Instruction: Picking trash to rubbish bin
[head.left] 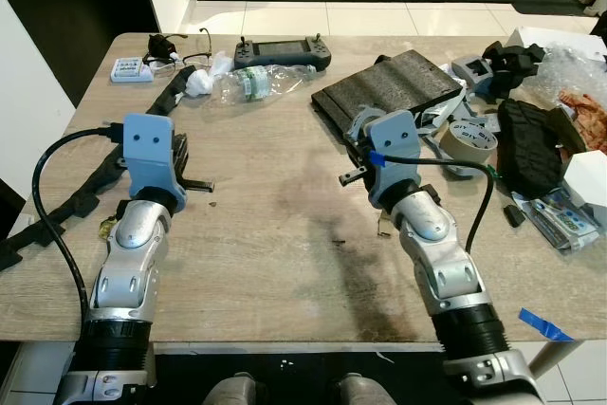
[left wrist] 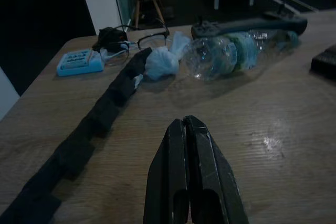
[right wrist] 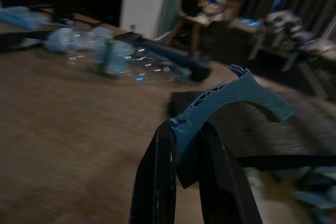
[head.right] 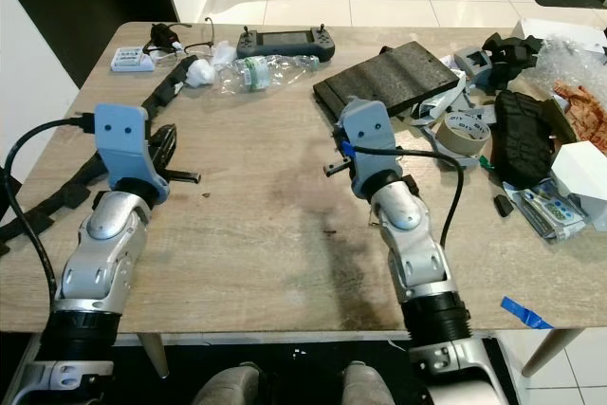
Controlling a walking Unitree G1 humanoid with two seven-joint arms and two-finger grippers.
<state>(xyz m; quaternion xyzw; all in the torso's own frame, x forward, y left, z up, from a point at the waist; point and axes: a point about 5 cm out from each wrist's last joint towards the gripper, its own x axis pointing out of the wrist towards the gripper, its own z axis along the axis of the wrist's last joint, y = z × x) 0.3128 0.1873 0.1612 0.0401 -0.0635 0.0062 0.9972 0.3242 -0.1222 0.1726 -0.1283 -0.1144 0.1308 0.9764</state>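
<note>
The robot stands at a wooden worktop (head.left: pixel 266 234) with lots of stuff on it. Its left pincer (left wrist: pixel 187 129) is over the left side of the worktop with its two black fingers pressed flat together and nothing between them. Its right pincer (right wrist: pixel 185 135) is over the middle of the worktop, near a dark flat foam slab (head.left: pixel 389 87). This pincer is closed on a curved blue plastic piece (right wrist: pixel 231 100) with small holes in it, and the piece sticks up and out past the fingertips. At the far side of the worktop lies a squashed clear plastic bottle (head.left: pixel 261 82) with a green label, flat on its side. Just beside it on the left is a crumpled white tissue (head.left: pixel 199 82). Behind the bottle lies a dark grey handheld controller (head.left: pixel 283 52). A long black strap (left wrist: pixel 89 129) runs from near the tissue down the left side of the worktop. At the far left corner sit a small blue and white box (head.left: pixel 131 69) and a pair of glasses (head.left: pixel 190 56). On the right side is a roll of tan tape (head.left: pixel 469 144), a black padded thing (head.left: pixel 529 144) next to it, and some clear plastic wrap (head.left: pixel 569 68). A bit of blue tape (head.left: pixel 542 325) is stuck at the near right edge of the worktop.
</note>
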